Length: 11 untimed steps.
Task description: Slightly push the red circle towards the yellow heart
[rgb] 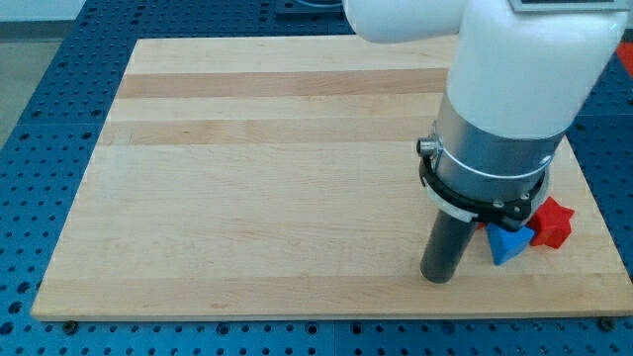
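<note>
My tip [436, 279] rests on the wooden board [257, 178] near the view's bottom right. A blue block [506, 244], partly hidden by the arm, lies just right of the rod. A red block [552, 222], star-like in shape, sits to the right of the blue one and touches it. No red circle and no yellow heart show; the arm's white and grey body [514, 89] covers the board's right part and may hide other blocks.
The board lies on a blue perforated table [40, 59]. The board's bottom edge runs close below my tip, and its right edge lies just beyond the red block.
</note>
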Motion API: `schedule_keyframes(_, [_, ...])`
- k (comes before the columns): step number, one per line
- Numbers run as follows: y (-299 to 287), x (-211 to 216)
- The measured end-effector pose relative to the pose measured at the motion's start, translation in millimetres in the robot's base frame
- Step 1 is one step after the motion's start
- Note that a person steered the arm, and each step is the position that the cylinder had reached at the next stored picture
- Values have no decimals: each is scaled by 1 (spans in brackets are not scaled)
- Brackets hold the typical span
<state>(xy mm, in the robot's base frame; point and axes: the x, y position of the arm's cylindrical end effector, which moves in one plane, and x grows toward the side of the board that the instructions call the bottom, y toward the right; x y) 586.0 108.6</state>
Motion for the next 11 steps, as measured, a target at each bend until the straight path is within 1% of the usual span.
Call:
schedule_keyframes(1, [23,-5])
schedule_keyframes(2, [29,-15])
schedule_keyframes(3, [23,-48])
schedule_keyframes(5, [22,-53])
schedule_keyframes(6, [21,-38])
schedule_keyframes(7, [26,5])
schedule_keyframes(8, [32,-30])
schedule_keyframes(9, [32,-56])
schedule_keyframes(11, [32,-62])
